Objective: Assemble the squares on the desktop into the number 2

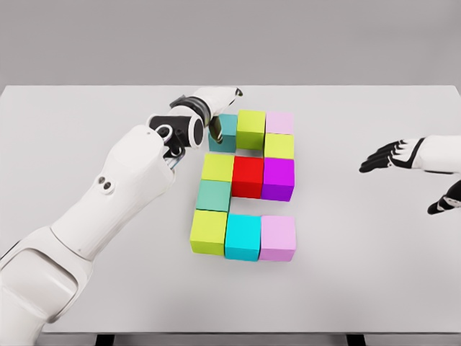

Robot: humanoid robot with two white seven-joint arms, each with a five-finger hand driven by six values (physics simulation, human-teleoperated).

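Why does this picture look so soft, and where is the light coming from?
Head view: even, diffuse lighting with no glare on the white table; the cubes cast only faint shadows, as below the red cube. Edges look slightly blurred throughout, most at the left hand by the teal cube. No distortion is evident.

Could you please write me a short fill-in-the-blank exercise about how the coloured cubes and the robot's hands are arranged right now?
1. The cube between the yellow-green cube and the purple cube in the middle row is ____.
2. The left hand is at the teal cube, which sits at the ____ end of the top row.
3. The bottom row runs yellow-green, ____, then pink cube.
4. The right hand hovers over the table with its fingers ____, holding nothing.

Missing words: red; left; cyan; open
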